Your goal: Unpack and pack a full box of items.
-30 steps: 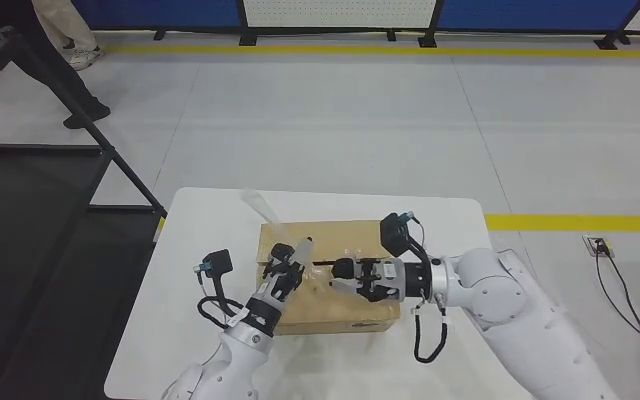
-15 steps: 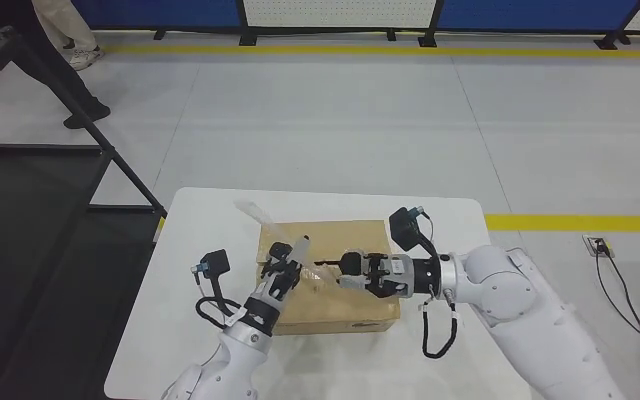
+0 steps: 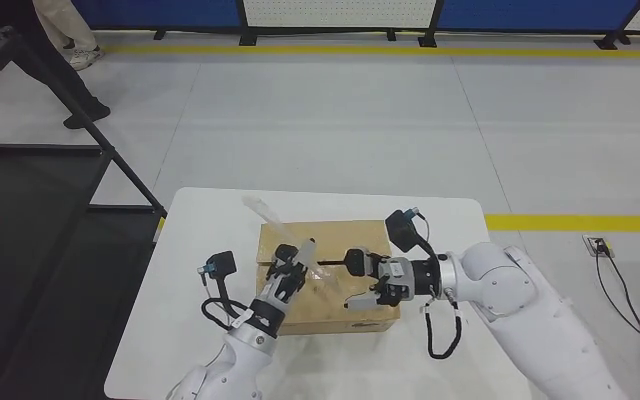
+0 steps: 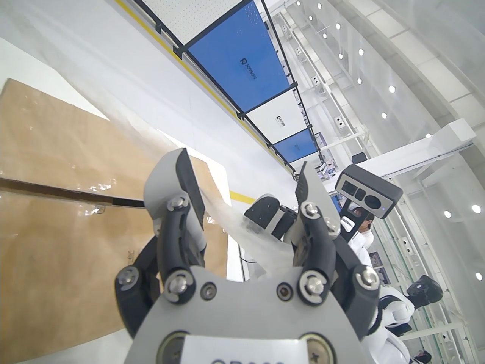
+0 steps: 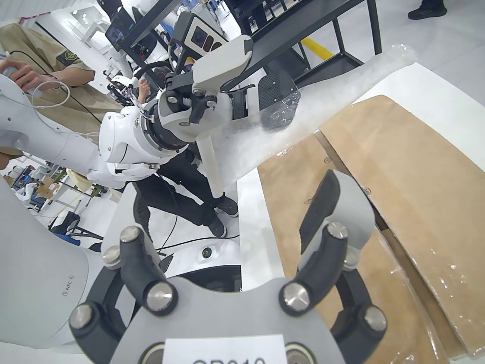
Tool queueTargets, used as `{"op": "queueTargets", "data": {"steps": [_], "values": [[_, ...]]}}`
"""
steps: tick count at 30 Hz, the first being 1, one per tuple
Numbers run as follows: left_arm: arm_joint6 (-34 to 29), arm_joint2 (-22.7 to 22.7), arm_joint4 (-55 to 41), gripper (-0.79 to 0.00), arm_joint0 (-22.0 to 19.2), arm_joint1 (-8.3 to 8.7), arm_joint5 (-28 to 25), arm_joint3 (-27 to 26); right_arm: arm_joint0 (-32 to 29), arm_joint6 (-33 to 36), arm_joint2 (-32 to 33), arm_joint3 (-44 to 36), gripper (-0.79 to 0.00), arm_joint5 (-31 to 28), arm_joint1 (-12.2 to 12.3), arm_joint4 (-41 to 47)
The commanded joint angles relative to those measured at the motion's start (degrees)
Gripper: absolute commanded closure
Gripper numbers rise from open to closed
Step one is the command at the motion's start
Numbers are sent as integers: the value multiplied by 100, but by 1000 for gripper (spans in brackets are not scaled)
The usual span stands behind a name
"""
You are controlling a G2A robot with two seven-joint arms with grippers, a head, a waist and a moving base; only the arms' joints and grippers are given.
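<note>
table (image 3: 190, 240): white; we see most of it from the top.
box (image 3: 340, 238): brown cardboard, flaps closed, at the centre of the top view.
film strip (image 3: 262, 208): clear, rising toward the upper left.
left gripper (image 3: 296, 252): its wrist view shows fingers spread, the film strip lying between them.
right gripper (image 3: 357, 280): over the box, fingers spread, holding nothing.
change: we find the right gripper's fingers wider apart than half a second ago.
</note>
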Motion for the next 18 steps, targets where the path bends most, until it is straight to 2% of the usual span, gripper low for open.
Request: {"op": "queueTargets", "data": {"steps": [1, 2, 3, 6, 9, 13, 18], "values": [[-6, 22, 6, -560, -7, -11, -2, 6, 20, -28, -31, -16, -545, 20, -10, -46], [-3, 32, 5, -560, -6, -17, 2, 11, 29, -38, -45, -18, -489, 24, -14, -66], [-1, 40, 4, -557, -8, -23, 1, 12, 38, -43, -58, -22, -391, 30, -17, -80], [5, 53, 20, -560, -11, -38, 0, 23, 61, -46, -86, -35, -342, 37, -24, -116], [-7, 39, 18, -557, -10, -49, -14, 24, 66, -38, -90, -47, -237, 26, -24, -127], [-2, 31, 16, -557, -8, -67, -16, 25, 57, -38, -85, -77, -12, 25, -19, -139], [5, 30, 35, -554, -2, -89, -6, 30, 29, -63, -39, -94, 0, 14, -6, -134]]}}
